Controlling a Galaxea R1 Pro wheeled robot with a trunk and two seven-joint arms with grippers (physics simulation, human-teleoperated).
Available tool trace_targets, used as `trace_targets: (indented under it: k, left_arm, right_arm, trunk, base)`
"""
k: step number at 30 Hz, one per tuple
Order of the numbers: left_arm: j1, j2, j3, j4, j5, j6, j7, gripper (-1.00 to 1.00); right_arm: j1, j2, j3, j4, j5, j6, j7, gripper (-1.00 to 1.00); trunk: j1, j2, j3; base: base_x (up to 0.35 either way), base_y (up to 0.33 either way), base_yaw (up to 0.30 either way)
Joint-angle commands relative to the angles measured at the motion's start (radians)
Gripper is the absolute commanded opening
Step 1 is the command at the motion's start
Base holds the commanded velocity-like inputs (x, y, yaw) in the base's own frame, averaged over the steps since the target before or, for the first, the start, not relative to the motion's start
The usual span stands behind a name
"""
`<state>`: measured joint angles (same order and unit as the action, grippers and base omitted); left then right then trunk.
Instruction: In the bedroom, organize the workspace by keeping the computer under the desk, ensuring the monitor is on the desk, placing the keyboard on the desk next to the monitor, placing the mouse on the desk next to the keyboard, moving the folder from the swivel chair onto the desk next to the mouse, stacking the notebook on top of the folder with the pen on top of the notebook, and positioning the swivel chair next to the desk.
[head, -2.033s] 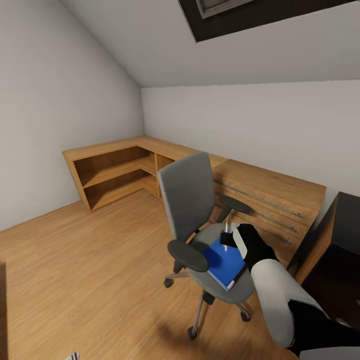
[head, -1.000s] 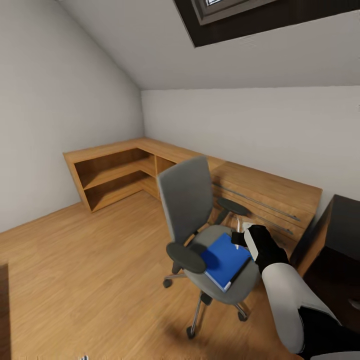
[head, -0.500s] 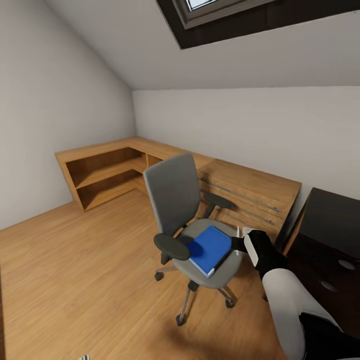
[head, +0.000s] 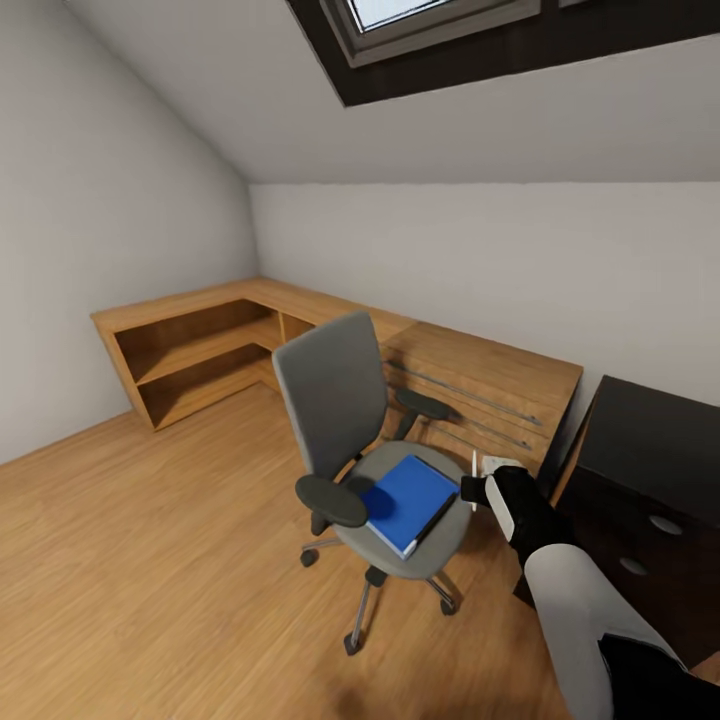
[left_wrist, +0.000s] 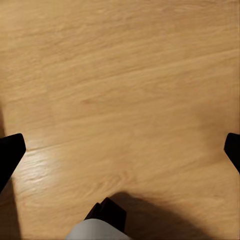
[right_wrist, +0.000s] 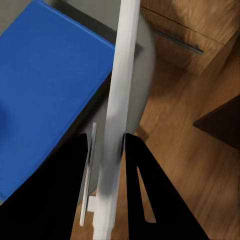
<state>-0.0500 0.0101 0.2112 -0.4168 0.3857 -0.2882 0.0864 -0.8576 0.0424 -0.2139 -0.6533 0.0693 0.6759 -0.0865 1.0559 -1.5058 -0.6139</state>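
Pen: thin pale silvery stick, pinched between the two dark fingers of the right gripper; jaws narrowed down onto the shaft, one finger on each side, pen running lengthwise out past the fingertips. In the head view the pen stands near upright above the right gripper, just off the 3 o'clock edge of the chair seat. Folder: bright blue, white edge, lying flat on the grey seat of the swivel chair; in the right wrist view the folder lies beside and below the held pen, apart from it. Chair stands on the wood floor, its back toward 11 o'clock, dark armrests on both sides, chrome star base on casters. Beyond the chair at 12 to 1 o'clock, a light-wood dresser with long rail handles against the white wall; at 9 to 10 o'clock, open light-wood shelving wrapping the corner. Desk: black top and dark drawer unit at 3 o'clock, near the right forearm. Skylight in the sloped ceiling at 12 o'clock. Left gripper: its dark fingertips sit at opposite edges of the left wrist view, spread wide, nothing between them, bare wood floor beneath.
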Motion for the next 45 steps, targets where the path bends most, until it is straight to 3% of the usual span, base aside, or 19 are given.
trace_targets:
  k: [1,8,12,18,25,45]
  left_arm:
    - [-0.001,0.000,-0.003,0.010,0.005,-0.014,-0.015,1.00]
    - [0.000,0.002,-0.002,0.037,0.001,-0.032,-0.105,1.00]
    - [0.000,0.001,-0.001,0.040,0.001,-0.033,-0.114,1.00]
    - [0.000,0.005,0.000,0.041,0.001,-0.033,-0.118,1.00]
    - [0.000,0.004,0.000,0.042,0.003,-0.032,-0.119,1.00]
    - [0.000,0.007,0.001,0.043,0.002,-0.035,-0.119,1.00]
  right_arm:
    - [0.000,0.001,-0.003,-0.003,0.007,0.004,0.003,-1.00]
    - [0.001,0.001,-0.001,-0.048,0.005,0.012,0.015,-1.00]
    - [0.019,0.002,-0.001,-0.096,0.002,0.039,0.017,-1.00]
    - [0.034,0.004,-0.001,-0.195,0.000,0.158,0.018,-1.00]
    - [0.039,0.001,-0.005,-0.282,0.000,0.235,0.019,-1.00]
    - [0.088,-0.001,-0.009,-0.342,0.003,0.234,0.018,-1.00]
  trunk:
    - [-0.004,0.007,0.002]
    - [-0.031,0.056,0.024]
    - [-0.046,0.084,0.037]
    - [-0.069,0.126,0.054]
    - [-0.096,0.175,0.070]
    - [-0.173,0.315,0.116]
  base:
    - [0.000,0.000,-0.002]
    - [0.000,0.000,-0.003]
    - [0.000,0.000,-0.126]
    - [0.000,0.000,-0.229]
    - [0.000,0.000,-0.215]
    - [0.000,0.000,-0.220]
